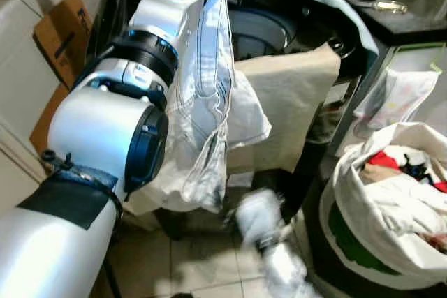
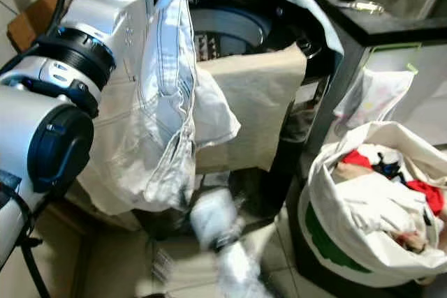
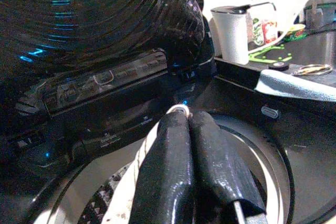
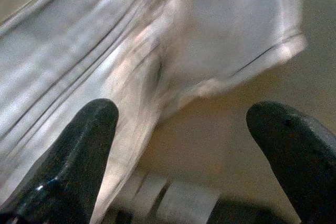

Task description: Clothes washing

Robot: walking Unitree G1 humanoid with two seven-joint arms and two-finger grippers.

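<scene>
Your left claw (image 3: 189, 129) is pinched closed on a white edge of the garment (image 1: 209, 123), held high over the open drum of the washing machine (image 1: 260, 29). The cloth hangs from that pinch down past the front of the machine, nearly to the floor.

Judging by the way it drapes, expect it to be light, limp and a little slippery. It will fold and swing with any arm motion, and a narrow pinch at one hem may let it slide out. A fuller hold, on a thick seam or a bunched handful near the middle of its length, would likely shorten the hanging tail so it clears the rim on the way in.

The garment is pale, off-white, with dark stitched seam lines running lengthwise and crumpled folds low down.

Your right claw (image 4: 184, 145) has its fingers spread wide apart, empty, close beside the hanging fabric and blurred low in the head views.

A beige cloth (image 1: 293, 102) lies draped over the machine's front edge, and a bag of laundry (image 1: 391, 200) stands on the right.
</scene>
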